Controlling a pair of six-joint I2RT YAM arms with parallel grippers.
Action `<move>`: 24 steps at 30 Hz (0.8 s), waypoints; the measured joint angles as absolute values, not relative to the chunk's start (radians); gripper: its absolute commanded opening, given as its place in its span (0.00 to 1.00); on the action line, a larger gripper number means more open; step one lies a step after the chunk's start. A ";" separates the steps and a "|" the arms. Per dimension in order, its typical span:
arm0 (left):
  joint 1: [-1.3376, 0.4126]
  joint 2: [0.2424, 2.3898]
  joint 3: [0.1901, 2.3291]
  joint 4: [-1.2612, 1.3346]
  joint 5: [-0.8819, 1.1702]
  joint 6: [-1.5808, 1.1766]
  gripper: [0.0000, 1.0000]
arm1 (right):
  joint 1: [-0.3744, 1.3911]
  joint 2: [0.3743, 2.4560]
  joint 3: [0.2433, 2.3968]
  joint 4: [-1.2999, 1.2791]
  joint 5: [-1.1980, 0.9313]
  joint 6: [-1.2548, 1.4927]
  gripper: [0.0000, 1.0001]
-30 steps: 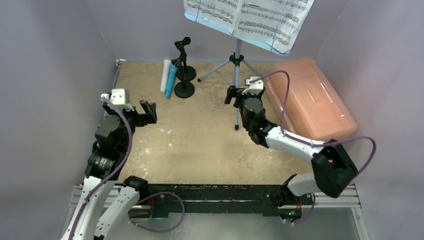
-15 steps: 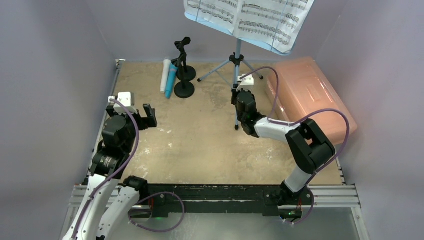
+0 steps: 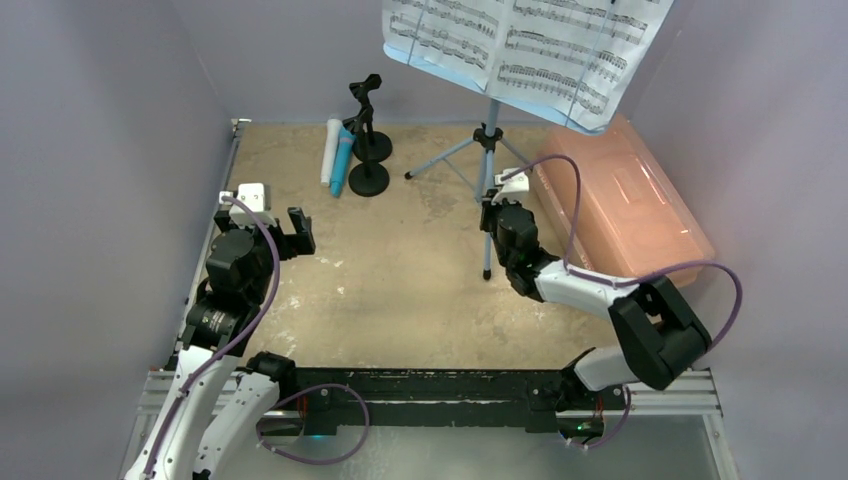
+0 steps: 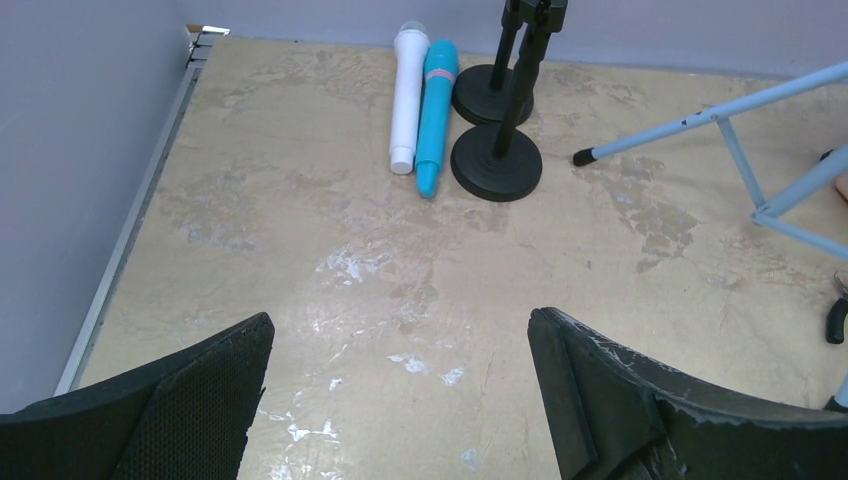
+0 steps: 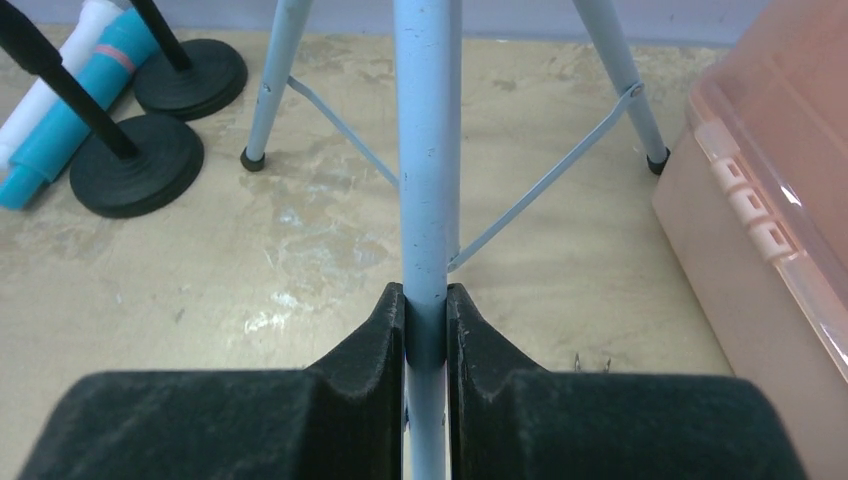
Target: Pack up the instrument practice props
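The light-blue music rack (image 3: 580, 110) stands at the back right, its top covered by printed sheet-music pages (image 3: 520, 45). My right gripper (image 3: 490, 205) is shut on the near tripod leg (image 5: 428, 150), and the tube sits pinched between the black pads (image 5: 372, 335). A white microphone (image 4: 408, 95) and a blue microphone (image 4: 435, 115) lie side by side at the back left. Two black round-based mic holders (image 4: 496, 168) (image 4: 492, 93) stand beside them. My left gripper (image 4: 400, 370) hovers open over bare table, well short of them.
A pink translucent box (image 3: 625, 200) lies shut along the right wall, close to the stand's right back leg (image 5: 625, 90). Purple walls enclose the table on three sides. A metal rail (image 4: 140, 210) runs along the left edge.
My right gripper has shut on the near tripod leg. The stand and its pages have shifted right and slightly nearer. The left arm turned a little early on.
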State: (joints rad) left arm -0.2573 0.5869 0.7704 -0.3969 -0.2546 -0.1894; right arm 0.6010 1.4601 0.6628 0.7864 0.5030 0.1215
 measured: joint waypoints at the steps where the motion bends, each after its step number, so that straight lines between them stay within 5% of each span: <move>1: -0.257 0.587 0.770 -0.397 -0.255 -0.189 0.98 | 0.601 1.436 0.647 0.773 0.495 0.127 0.00; 24: -0.257 0.570 0.770 -0.396 -0.252 -0.178 0.97 | 0.661 1.210 0.450 0.783 0.160 0.101 0.00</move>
